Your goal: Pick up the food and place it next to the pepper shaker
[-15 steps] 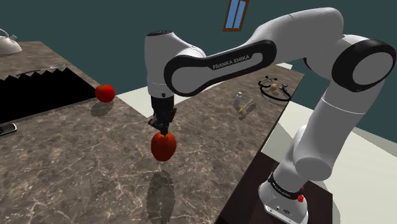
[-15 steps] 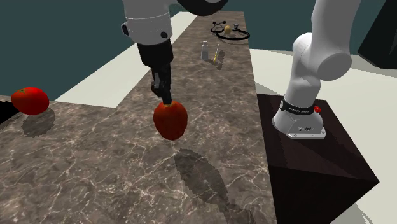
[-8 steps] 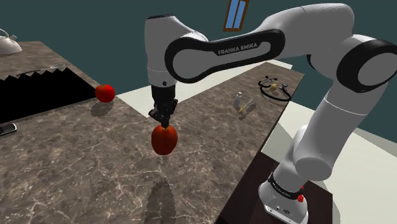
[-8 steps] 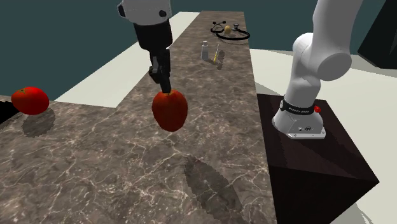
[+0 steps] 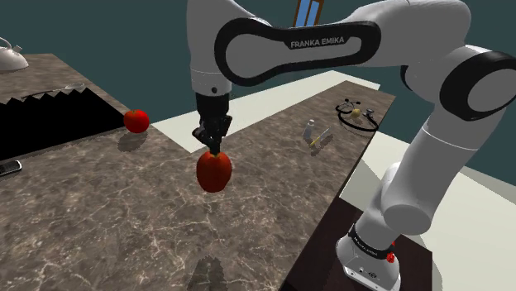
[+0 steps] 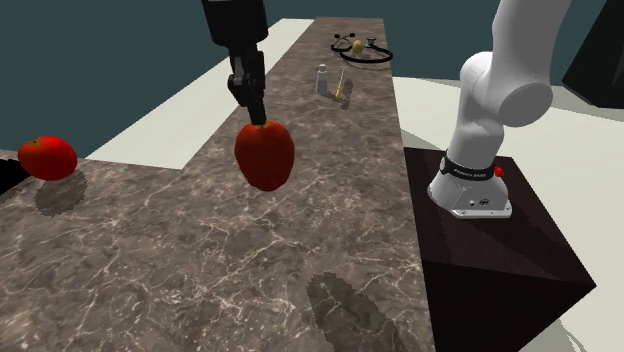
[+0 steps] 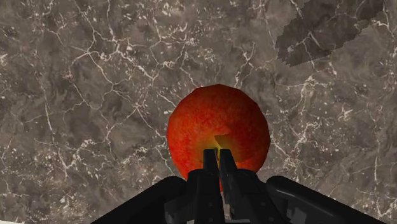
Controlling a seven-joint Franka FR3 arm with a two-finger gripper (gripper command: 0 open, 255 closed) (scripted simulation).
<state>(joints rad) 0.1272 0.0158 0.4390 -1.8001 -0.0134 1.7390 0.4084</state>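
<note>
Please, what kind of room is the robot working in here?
Probably a home kitchen. A long marbled countertop has a dark sink recess cut into it; what looks like a pale kettle stands beside the recess, and a small shaker stands farther along.

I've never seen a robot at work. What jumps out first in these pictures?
A red fruit hangs in the air over the dark marbled counter, pinched at its top by the black gripper. A second red fruit sits on the counter toward the shoulder view's left.
</note>
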